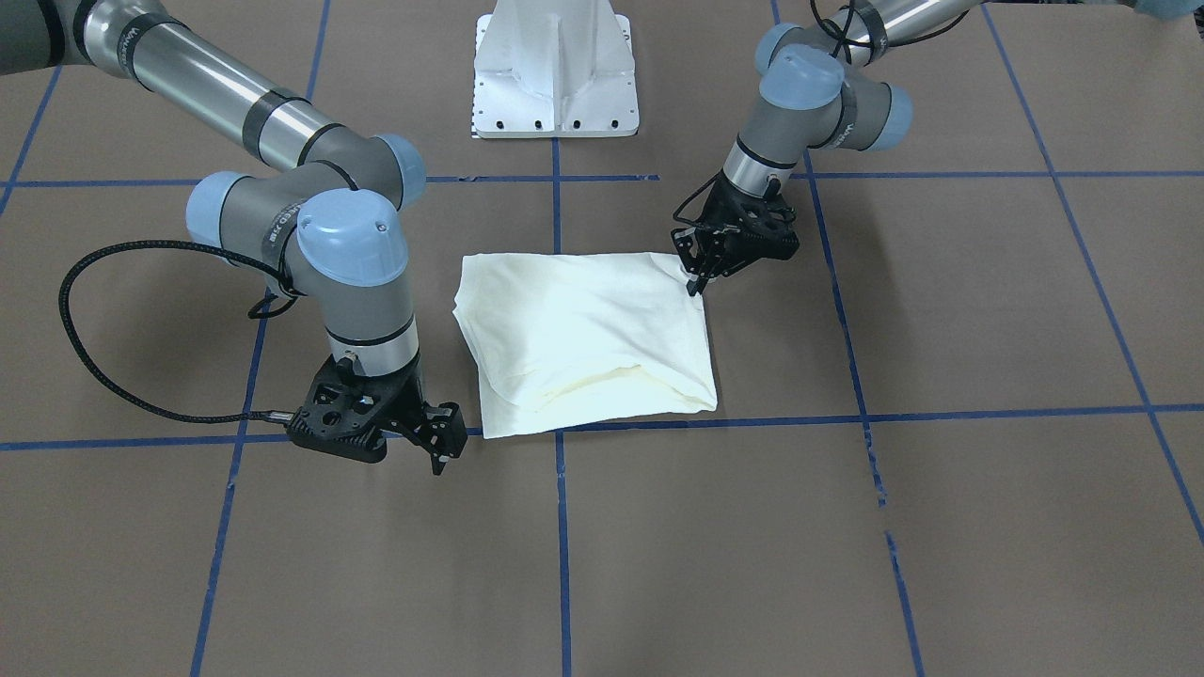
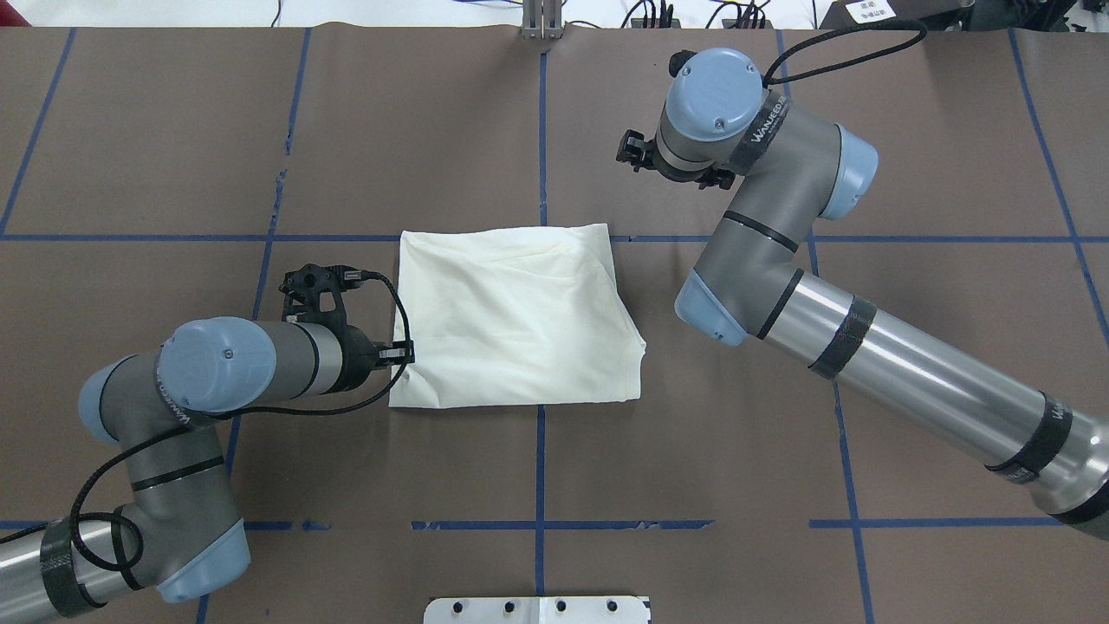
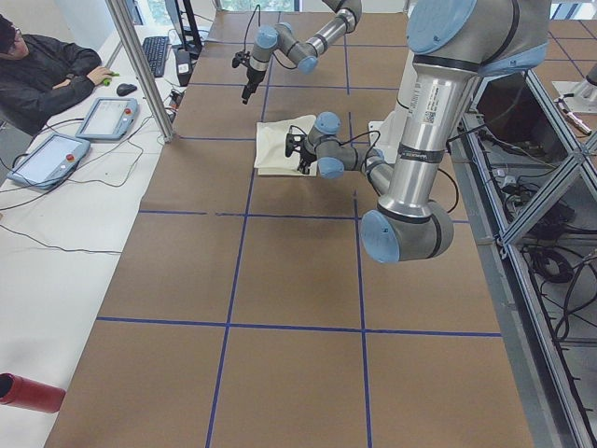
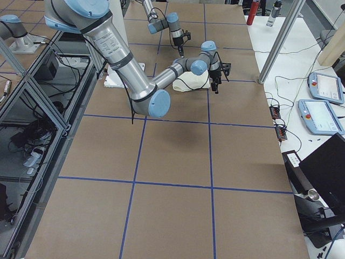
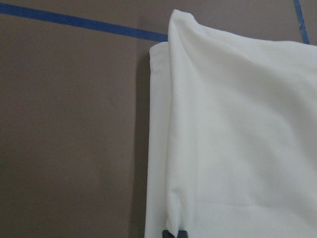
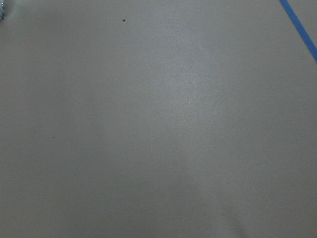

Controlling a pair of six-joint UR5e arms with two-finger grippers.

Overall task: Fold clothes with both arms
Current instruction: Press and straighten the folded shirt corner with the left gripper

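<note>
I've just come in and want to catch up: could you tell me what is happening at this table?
A cream T-shirt is being folded. It lies on the table as a compact rectangle, plain side up. The left gripper is pinched on the shirt's edge at a corner nearer the robot. The right gripper hangs just off the diagonally opposite corner, over bare table and touching no cloth; it is open.

T-shirt point(image 1: 583, 329) at the left gripper point(image 1: 698, 282) tips: soft, matt cream cloth, lightly creased. Table point(image 1: 941, 527) beneath it: smooth matt brown paper, blue tape lines point(image 1: 988, 412).
</note>
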